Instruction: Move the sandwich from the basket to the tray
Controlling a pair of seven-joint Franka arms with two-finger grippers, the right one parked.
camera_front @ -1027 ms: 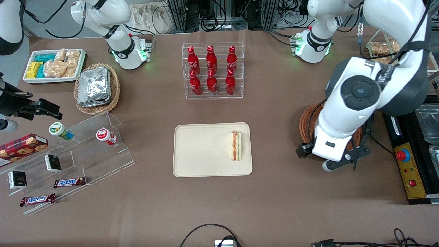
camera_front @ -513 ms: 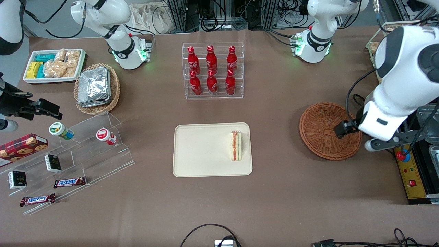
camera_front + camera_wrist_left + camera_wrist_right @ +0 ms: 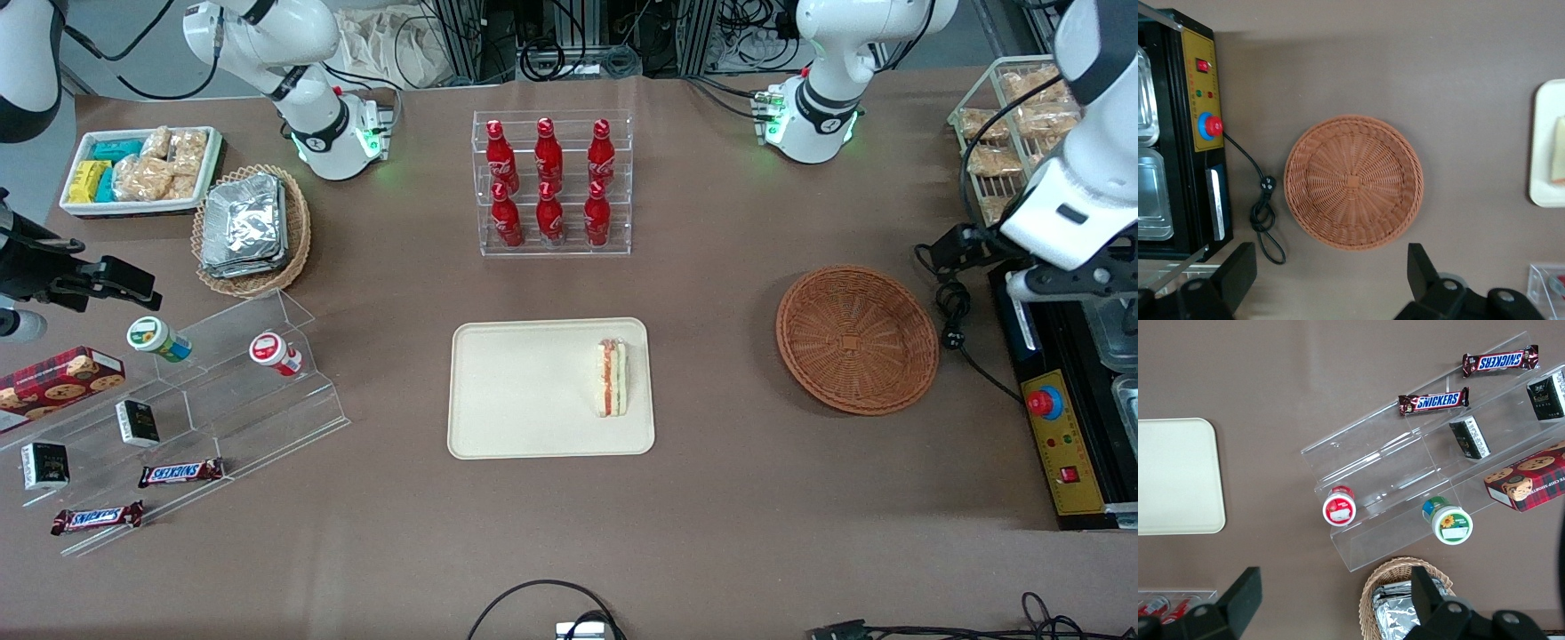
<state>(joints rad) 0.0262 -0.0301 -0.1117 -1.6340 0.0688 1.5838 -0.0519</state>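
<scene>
The sandwich [image 3: 610,378] lies on edge in the cream tray [image 3: 516,391], by the tray's rim nearest the basket. Nothing lies in the round reddish-brown basket [image 3: 856,339], which sits on the table toward the working arm's end. My left gripper [image 3: 1071,283] hangs high past the basket, at the table's edge over the black control box. In the left wrist view it [image 3: 1330,267] is open with only bare table between its fingers; the basket [image 3: 1353,181] is below, and a strip of the tray [image 3: 1538,193] and sandwich [image 3: 1559,150] shows too.
A clear rack of red bottles [image 3: 551,182] stands farther from the front camera than the tray. A control box with a red button [image 3: 1045,402] and a black cable [image 3: 951,302] sit by the basket. A tan basket of foil packs [image 3: 252,228] and a stepped acrylic snack shelf [image 3: 178,400] lie toward the parked arm's end.
The left arm has swung away from above the basket toward the working arm's end of the table, uncovering the whole basket. The sandwich and tray have not moved.
</scene>
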